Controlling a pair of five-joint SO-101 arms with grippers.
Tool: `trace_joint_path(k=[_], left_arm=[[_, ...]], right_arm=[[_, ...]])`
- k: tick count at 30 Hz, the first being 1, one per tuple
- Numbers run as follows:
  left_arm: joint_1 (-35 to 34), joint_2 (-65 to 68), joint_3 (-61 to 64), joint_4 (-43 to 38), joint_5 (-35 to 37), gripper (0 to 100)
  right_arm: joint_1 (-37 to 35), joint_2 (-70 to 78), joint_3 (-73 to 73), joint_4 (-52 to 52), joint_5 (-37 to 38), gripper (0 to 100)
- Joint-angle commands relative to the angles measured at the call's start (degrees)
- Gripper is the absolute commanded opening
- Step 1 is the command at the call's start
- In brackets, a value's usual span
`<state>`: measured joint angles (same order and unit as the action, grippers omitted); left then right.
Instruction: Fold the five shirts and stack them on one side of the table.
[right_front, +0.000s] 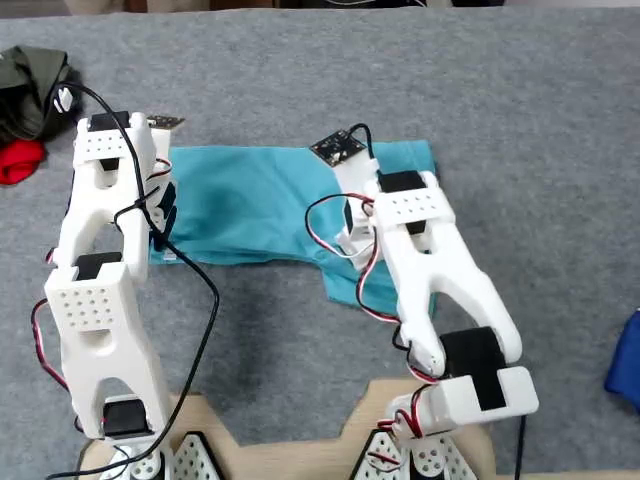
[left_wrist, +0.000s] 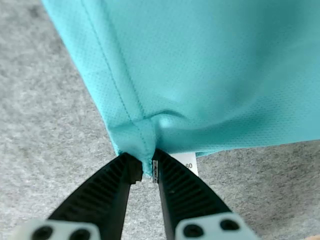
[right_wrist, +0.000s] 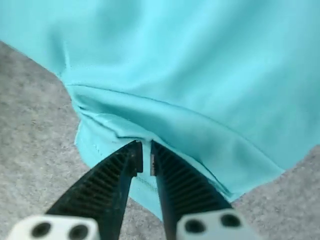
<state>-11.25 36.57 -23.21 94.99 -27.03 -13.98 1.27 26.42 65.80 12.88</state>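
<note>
I see left gripper (left_wrist: 147, 167) clamped on teal shirt (right_front: 250, 205). Tips pinch hem corner where side seam meets hem, white label (left_wrist: 186, 164) just beside one finger. Shirt spreads away beyond tips over grey table felt (right_front: 520, 90).

Right gripper (right_wrist: 146, 152) pinched together on folded seamed edge of same shirt, cloth fanning out past tips.

I read shirt as stretched flat between both grippers.

Dark green garment (right_front: 30, 85) and red garment (right_front: 20, 160) beyond left arm, right against each other; blue garment (right_front: 626, 360) off right arm's outer side.
</note>
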Motion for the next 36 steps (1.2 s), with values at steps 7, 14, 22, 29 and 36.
trace_joint_path(k=[7,14,22,29,36], left_arm=[[-0.4,-0.5,-0.5,0.7,-0.3,2],[-0.4,-0.6,-0.6,0.7,-0.3,2],[-0.2,-0.5,-0.6,0.7,-0.3,2],[-0.2,-0.7,-0.6,0.7,-0.3,2],[-0.1,-0.5,-0.4,0.7,-0.3,2]], right_arm=[[0.7,0.1,-2.2,5.1,-0.1,1.9],[0.3,0.0,0.9,9.1,0.0,2.0],[-0.5,-4.2,4.9,7.6,-0.1,2.2],[4.0,-8.2,0.6,1.5,5.5,11.1],[2.3,-1.3,0.5,-0.4,5.6,15.8]])
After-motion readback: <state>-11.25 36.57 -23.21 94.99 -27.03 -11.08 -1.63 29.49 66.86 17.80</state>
